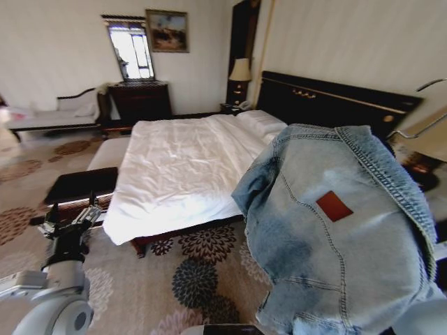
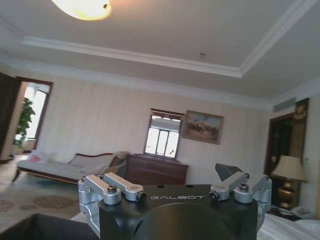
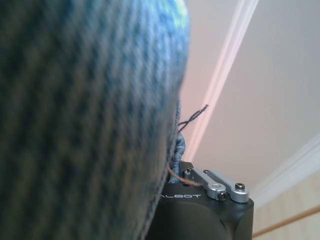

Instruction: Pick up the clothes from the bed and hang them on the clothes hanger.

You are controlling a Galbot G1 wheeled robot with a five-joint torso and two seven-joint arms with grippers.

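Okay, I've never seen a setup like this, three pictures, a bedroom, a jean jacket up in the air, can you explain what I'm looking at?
It's a wheeled robot with two arms. The wide picture comes from its head camera; the other two sit on its wrists. The denim jacket hangs lifted on the robot's right, clear of the bed, whose white sheets lie bare. The right gripper has denim pressed close against it; its fingers are hidden. The left gripper waits low on the left, open and holding nothing.

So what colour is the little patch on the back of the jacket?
Red, on the light-blue jacket; the patch shows best in the head view.
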